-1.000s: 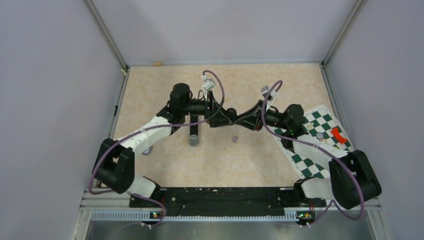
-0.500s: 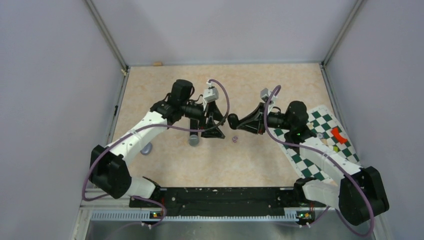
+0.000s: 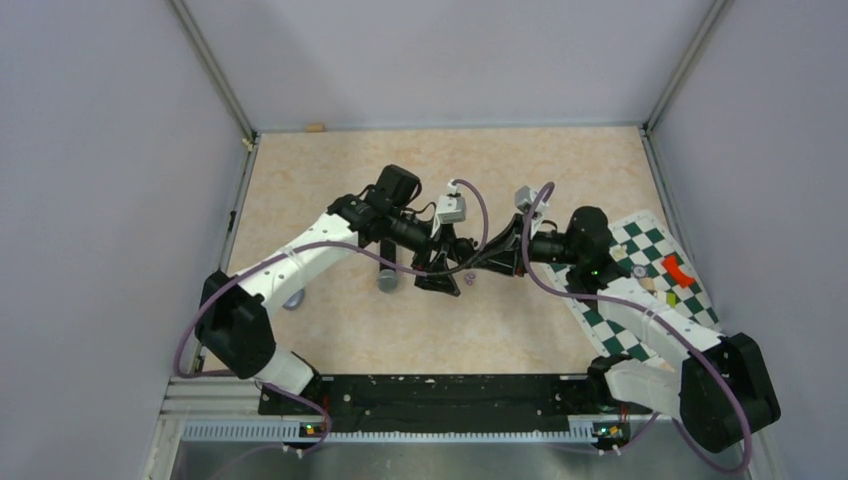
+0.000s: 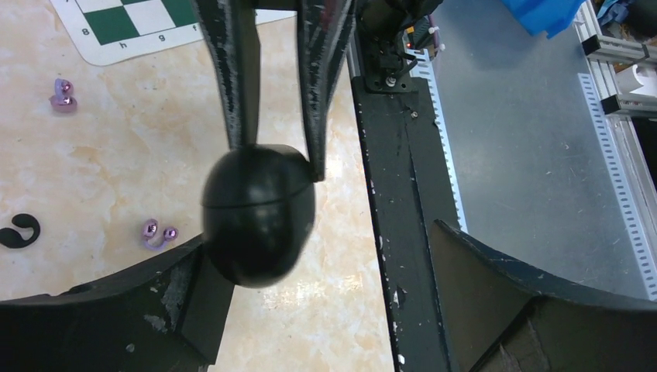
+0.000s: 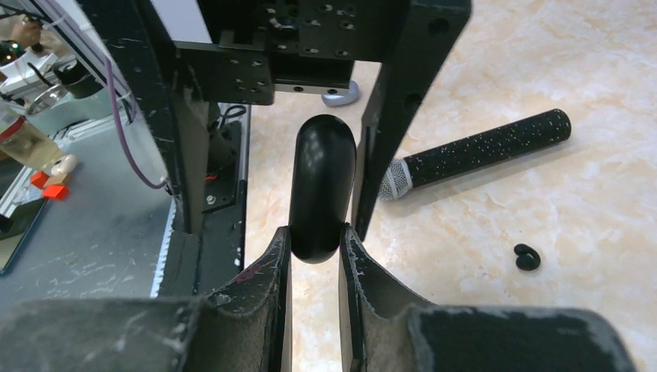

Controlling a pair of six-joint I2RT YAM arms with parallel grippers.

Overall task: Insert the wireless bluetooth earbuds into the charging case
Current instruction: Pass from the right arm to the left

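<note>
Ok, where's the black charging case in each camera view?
Top external: the charging case barely shows, mid-table at the tip of the right gripper.
Left wrist: the case is in the centre of the picture, a round black shell pinched from above.
Right wrist: the case is in the centre, seen edge-on between that camera's own fingers.
Shared landmark: the right gripper pinching it, seen in all three views.

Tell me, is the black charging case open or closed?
Closed: the charging case shows only a thin seam, no gap, while the right hand pinches it.
</note>
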